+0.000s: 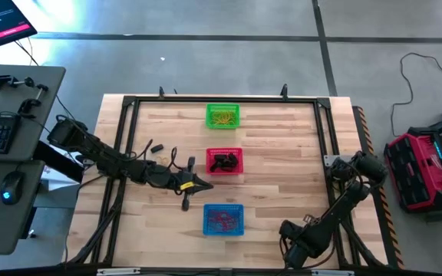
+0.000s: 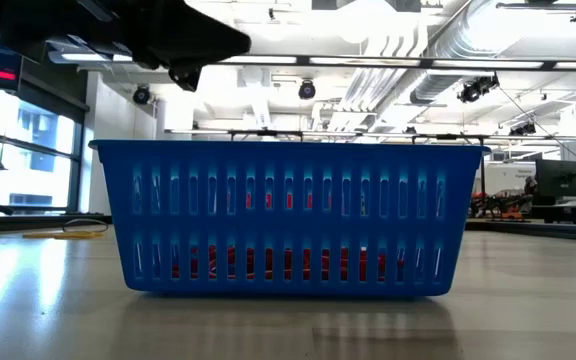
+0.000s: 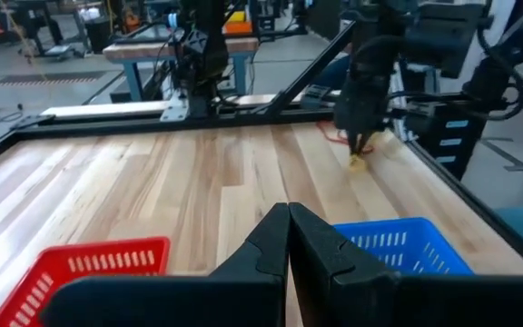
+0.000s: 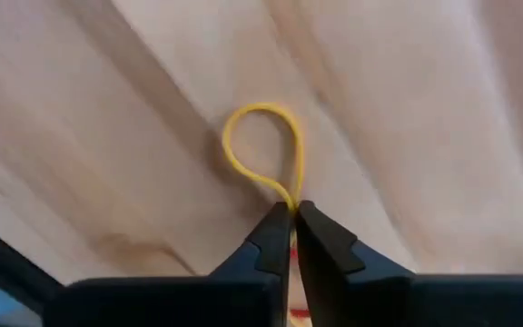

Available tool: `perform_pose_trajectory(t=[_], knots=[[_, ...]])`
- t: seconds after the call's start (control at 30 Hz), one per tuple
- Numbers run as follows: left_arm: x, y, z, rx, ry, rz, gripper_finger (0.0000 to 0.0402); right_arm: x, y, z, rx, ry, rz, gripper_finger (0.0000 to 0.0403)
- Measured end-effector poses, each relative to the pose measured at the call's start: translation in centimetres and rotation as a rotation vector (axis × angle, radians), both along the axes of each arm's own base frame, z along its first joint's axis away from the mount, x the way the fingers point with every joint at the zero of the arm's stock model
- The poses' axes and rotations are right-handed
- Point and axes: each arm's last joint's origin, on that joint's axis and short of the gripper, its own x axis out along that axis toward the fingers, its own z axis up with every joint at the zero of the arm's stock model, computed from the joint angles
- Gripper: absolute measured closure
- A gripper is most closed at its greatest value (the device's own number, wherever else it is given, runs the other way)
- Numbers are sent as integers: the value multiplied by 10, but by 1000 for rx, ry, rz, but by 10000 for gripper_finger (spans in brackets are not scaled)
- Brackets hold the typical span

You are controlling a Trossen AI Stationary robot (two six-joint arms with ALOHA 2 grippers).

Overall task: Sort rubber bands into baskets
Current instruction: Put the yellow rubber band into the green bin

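One yellow band (image 4: 263,150) is pinched in your right fingers (image 4: 293,227) at the worktop (image 1: 282,176). Left fingers (image 3: 289,238) shut, empty. Lift next, I'd say, to the green basket (image 1: 222,116).

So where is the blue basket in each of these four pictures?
High view: blue basket near the table's front edge, in line with the red basket.
Low view: blue basket fills the centre, close up.
Left wrist view: blue basket just ahead of the left gripper, beside the red basket.
Right wrist view: not clearly in it; right gripper pinches a yellow rubber band.
Shared landmark: wooden table top.
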Motion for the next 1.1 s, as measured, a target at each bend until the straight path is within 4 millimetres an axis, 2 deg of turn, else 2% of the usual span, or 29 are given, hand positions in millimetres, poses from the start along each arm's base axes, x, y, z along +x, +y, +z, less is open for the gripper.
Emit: perform_pose_trajectory(t=[0.27,0.5,0.83,1.1], knots=[[-1,-2,1,-15,-27,-36,401,29,0,39,-56,-143,125,402],[-11,2,-3,-39,-114,-55,401,54,-31,77,-163,-230,210,402],[-11,11,-5,-47,-126,-16,401,89,-125,127,-339,-350,317,403],[-5,28,1,-60,-177,-62,401,123,-216,139,-441,-400,389,403]])
